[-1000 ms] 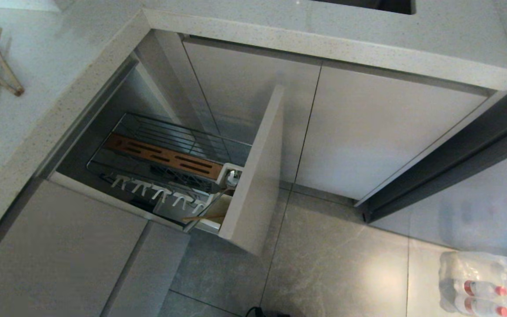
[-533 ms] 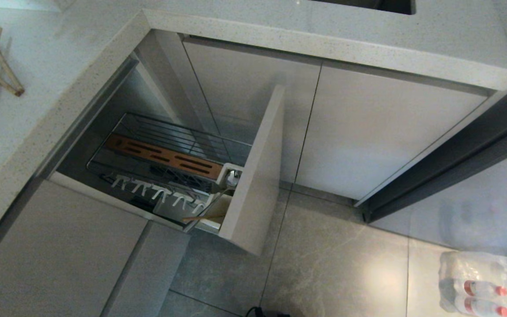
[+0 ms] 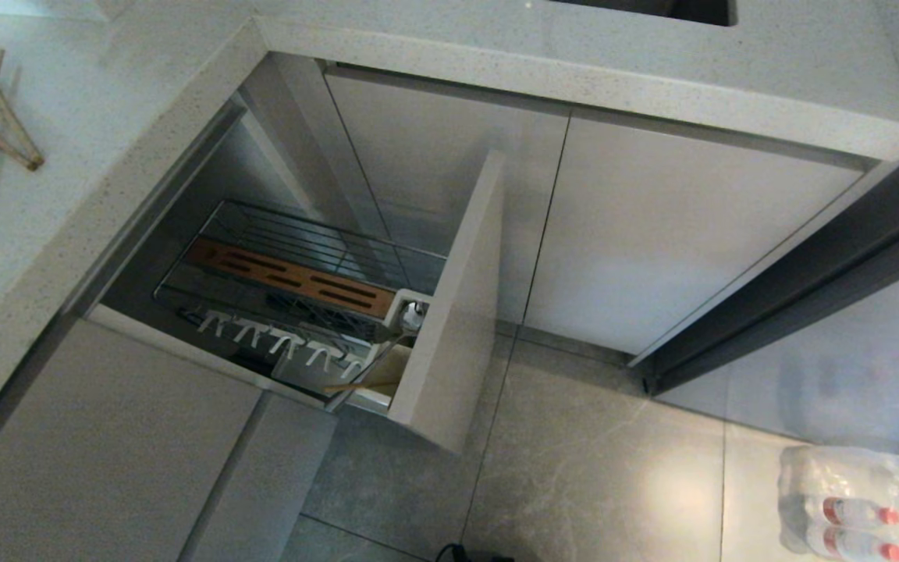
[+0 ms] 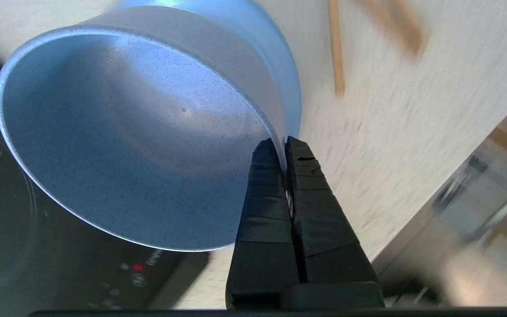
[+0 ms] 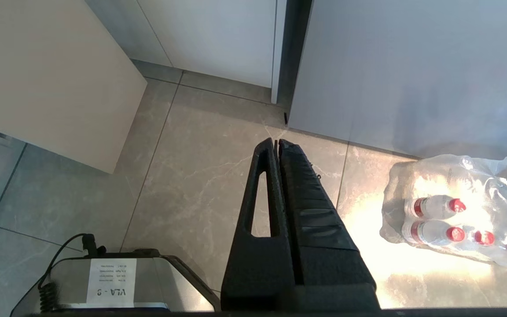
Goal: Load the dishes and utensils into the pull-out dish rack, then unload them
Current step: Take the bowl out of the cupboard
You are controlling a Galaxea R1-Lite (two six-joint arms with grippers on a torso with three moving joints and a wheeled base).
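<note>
**Bowl pinched by its rim, rack waiting open**

Your left gripper (image 4: 285, 145) is closed on the wall of the deep, matte light-blue bowl (image 4: 139, 132), one finger inside and one outside, so it hangs tilted. The chrome wire pull-out dish rack (image 3: 293, 293) stands open below. Your right gripper (image 5: 277, 147) hangs closed and empty over the floor.

A shrink-wrapped pack of red-capped water bottles (image 3: 863, 507) lies on the grey tiled floor (image 3: 574, 484) beside pale cabinet doors (image 3: 652, 226), under a speckled stone countertop (image 3: 90, 101) bearing a black cooktop (image 4: 38, 264).
</note>
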